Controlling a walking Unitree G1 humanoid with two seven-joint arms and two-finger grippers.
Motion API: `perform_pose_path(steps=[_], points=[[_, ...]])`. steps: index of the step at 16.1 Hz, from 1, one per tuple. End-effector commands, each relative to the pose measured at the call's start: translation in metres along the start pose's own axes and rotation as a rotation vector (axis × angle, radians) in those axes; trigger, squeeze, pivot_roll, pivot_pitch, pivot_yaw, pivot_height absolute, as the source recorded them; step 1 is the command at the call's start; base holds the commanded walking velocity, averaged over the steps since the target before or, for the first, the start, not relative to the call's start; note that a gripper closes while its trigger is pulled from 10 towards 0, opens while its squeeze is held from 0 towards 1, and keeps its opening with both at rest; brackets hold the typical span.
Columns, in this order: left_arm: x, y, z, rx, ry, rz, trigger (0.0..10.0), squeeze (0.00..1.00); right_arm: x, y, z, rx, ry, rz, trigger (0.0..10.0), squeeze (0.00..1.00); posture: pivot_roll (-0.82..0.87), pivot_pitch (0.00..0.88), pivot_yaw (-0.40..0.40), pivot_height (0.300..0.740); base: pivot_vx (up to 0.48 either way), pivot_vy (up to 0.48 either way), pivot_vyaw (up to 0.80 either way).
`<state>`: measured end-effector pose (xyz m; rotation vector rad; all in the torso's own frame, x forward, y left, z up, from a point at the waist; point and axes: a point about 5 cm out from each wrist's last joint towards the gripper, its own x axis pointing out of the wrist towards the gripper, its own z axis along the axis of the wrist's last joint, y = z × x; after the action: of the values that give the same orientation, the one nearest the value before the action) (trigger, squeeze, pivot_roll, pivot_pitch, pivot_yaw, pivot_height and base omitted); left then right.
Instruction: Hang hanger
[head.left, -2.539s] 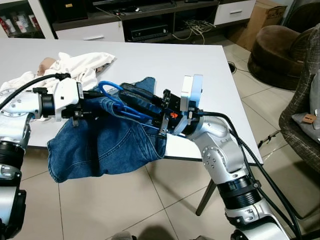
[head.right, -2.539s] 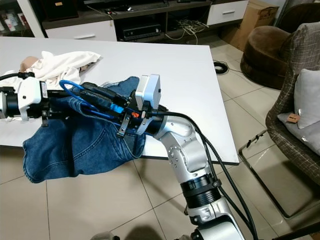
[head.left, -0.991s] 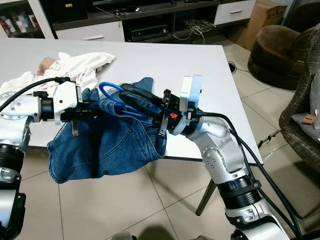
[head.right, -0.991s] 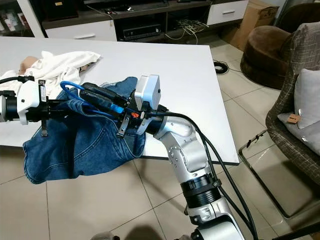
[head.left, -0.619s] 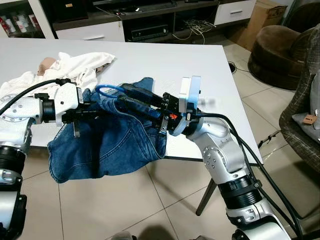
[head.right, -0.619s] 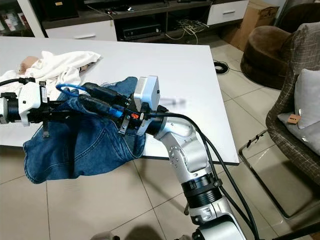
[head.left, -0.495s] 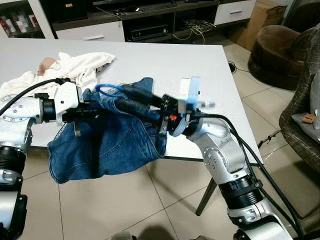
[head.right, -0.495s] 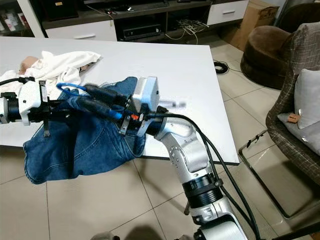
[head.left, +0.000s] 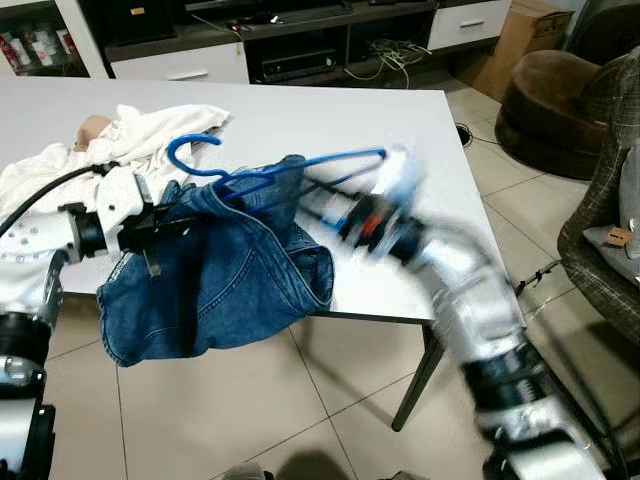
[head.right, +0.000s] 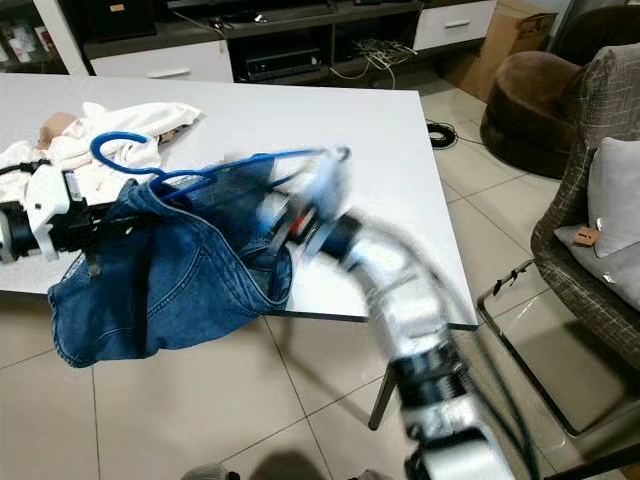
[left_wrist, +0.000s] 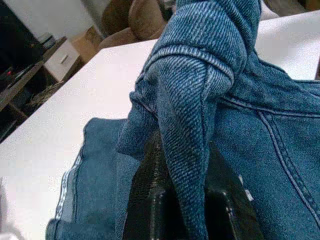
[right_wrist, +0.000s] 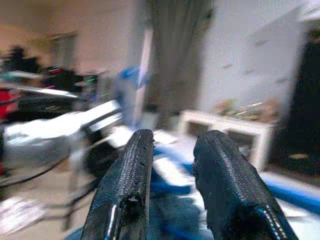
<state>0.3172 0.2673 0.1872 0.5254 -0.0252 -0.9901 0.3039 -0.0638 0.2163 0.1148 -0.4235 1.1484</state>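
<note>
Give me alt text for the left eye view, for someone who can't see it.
A blue hanger sticks out of denim jeans draped off a white table, held up by the left gripper. The right arm is motion-blurred; white clothes lie behind.

White table (head.left: 330, 120) with white garment (head.left: 150, 130), jeans (head.left: 220, 270)

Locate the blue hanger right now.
In the left eye view, the blue hanger sits mid-table atop the jeans, hook beside the white cloth.
</note>
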Motion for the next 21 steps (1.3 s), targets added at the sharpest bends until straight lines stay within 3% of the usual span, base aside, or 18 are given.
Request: perform_pose_path(steps=[1, 3, 5, 6, 7, 8, 9, 10, 11, 15, 18, 21], points=[[-0.004, 0.004, 0.001, -0.009, -0.016, 0.038, 0.0, 0.00, -0.002, -0.003, 0.003, -0.010, -0.010, -0.018, 10.0, 0.00, -0.03, 0.005, 0.050, 0.740, 0.000, 0.000, 0.00], [-0.015, 0.007, 0.004, -0.004, -0.021, 0.079, 0.0, 0.00, -0.033, -0.002, -0.014, -0.056, 0.152, 0.016, 10.0, 0.00, -0.03, 0.006, 0.049, 0.740, 0.000, 0.000, 0.00], [-0.020, 0.010, 0.008, 0.011, -0.029, 0.108, 0.0, 0.00, -0.045, 0.011, -0.028, 0.005, 0.229, 0.084, 10.0, 0.02, -0.03, 0.007, 0.047, 0.740, 0.000, 0.000, 0.00], [-0.022, 0.011, 0.009, 0.014, -0.032, 0.119, 0.0, 0.00, -0.048, 0.014, -0.032, 0.016, 0.253, 0.095, 10.0, 0.19, -0.03, 0.007, 0.048, 0.740, 0.000, 0.000, 0.00], [-0.025, 0.012, 0.011, 0.017, -0.039, 0.135, 0.0, 0.00, -0.050, 0.016, -0.038, 0.025, 0.276, 0.099, 10.0, 0.82, -0.03, 0.008, 0.048, 0.740, 0.000, 0.000, 0.00], [-0.027, 0.013, 0.012, 0.016, -0.043, 0.144, 0.0, 0.00, -0.048, 0.019, -0.043, 0.017, 0.293, 0.112, 10.0, 1.00, -0.03, 0.008, 0.048, 0.740, 0.000, 0.000, 0.00], [-0.028, 0.012, 0.012, 0.016, -0.043, 0.147, 0.0, 0.00, -0.040, 0.023, -0.045, 0.005, 0.297, 0.145, 10.0, 0.89, -0.03, 0.008, 0.048, 0.740, 0.000, 0.000, 0.00], [-0.029, 0.011, 0.012, 0.016, -0.043, 0.147, 0.0, 0.00, -0.035, 0.026, -0.047, -0.004, 0.301, 0.169, 10.0, 0.62, -0.03, 0.008, 0.048, 0.740, 0.000, 0.000, 0.00], [-0.029, 0.010, 0.012, 0.015, -0.045, 0.147, 0.0, 0.00, -0.029, 0.026, -0.053, -0.032, 0.318, 0.176, 10.0, 0.00, -0.02, 0.007, 0.046, 0.740, 0.000, 0.000, 0.00], [-0.026, 0.004, 0.012, 0.016, -0.053, 0.137, 0.0, 0.00, -0.008, 0.029, -0.063, -0.095, 0.345, 0.200, 10.0, 0.00, -0.01, 0.007, 0.037, 0.740, 0.000, 0.000, 0.00], [-0.019, -0.004, 0.010, 0.017, -0.064, 0.145, 0.0, 0.00, -0.009, 0.034, -0.075, -0.107, 0.391, 0.225, 10.0, 0.00, -0.01, 0.008, 0.036, 0.740, 0.000, 0.000, 0.00], [-0.013, -0.010, 0.008, -0.011, -0.110, 0.221, 0.0, 0.00, -0.014, 0.038, -0.092, -0.119, 0.468, 0.210, 10.0, 0.00, -0.02, 0.006, 0.045, 0.740, 0.000, 0.000, 0.00]])
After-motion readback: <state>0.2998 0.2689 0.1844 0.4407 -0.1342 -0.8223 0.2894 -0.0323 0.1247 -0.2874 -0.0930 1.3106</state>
